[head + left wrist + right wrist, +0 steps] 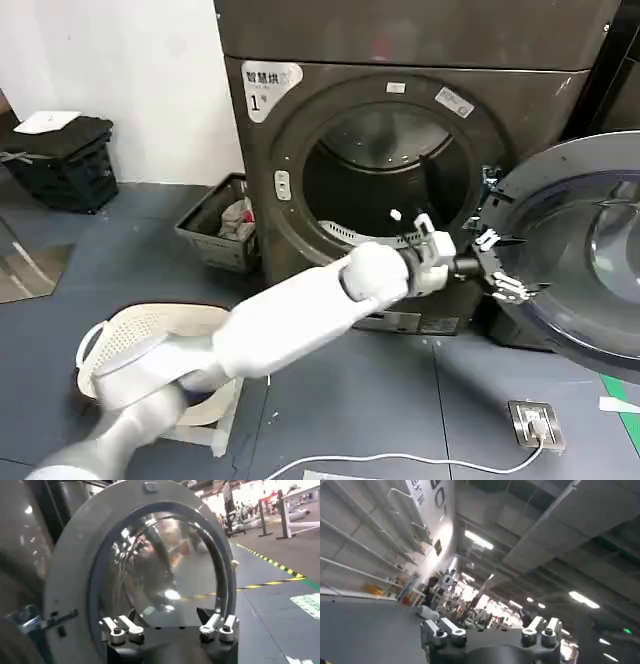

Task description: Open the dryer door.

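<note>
The dark grey-brown dryer [300,110] with the "1" sticker [262,85] has its drum opening [385,170] uncovered. The dryer door [575,255] stands swung out to the right, its grey inner side toward me. In the left wrist view the door's grey inner ring [70,580] and glass centre [165,570] lie close ahead. My left gripper [503,265] [170,616] reaches across in front of the machine to the door's near edge by the hinge. It is open, with nothing between its fingers. My right gripper [480,621] is open and points up at a ceiling.
A grey bin of laundry [220,225] stands left of the dryer and a black crate [65,160] by the wall. A white basket [150,335] sits at lower left under my arm. A floor socket [535,420] and a white cable [400,460] lie in front.
</note>
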You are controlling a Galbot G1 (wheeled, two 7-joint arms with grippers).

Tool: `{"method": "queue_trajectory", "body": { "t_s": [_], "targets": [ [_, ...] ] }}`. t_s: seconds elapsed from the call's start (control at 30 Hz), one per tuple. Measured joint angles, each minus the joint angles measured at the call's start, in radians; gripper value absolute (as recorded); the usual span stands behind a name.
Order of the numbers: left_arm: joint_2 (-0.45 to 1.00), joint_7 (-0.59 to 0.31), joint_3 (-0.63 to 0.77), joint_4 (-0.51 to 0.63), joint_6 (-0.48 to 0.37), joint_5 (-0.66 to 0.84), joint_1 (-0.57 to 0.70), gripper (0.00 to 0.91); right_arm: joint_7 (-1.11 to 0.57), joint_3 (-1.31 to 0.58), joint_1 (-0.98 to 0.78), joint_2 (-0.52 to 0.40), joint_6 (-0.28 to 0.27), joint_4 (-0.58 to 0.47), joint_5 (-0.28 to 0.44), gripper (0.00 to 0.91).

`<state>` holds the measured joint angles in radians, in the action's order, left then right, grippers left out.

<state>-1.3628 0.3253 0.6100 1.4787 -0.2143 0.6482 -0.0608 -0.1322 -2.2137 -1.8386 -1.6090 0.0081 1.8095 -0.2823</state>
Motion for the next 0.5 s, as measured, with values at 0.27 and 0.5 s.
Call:
{"method": "queue_trajectory", "body": {
  "t_s": [0.27, 0.5],
  "targets": [
    [0.172, 0.013, -0.032, 0.189, -0.006, -0.004, -0.062, 0.907, 0.019, 0.009, 0.014, 0.017, -0.009, -0.019, -0.001, 0.907],
    [0.325, -0.013, -0.095, 0.339, -0.041, 0.026, -0.157, 0.907, 0.022, 0.024, 0.021, 0.072, -0.005, -0.046, -0.003, 0.907]
  ]
}}
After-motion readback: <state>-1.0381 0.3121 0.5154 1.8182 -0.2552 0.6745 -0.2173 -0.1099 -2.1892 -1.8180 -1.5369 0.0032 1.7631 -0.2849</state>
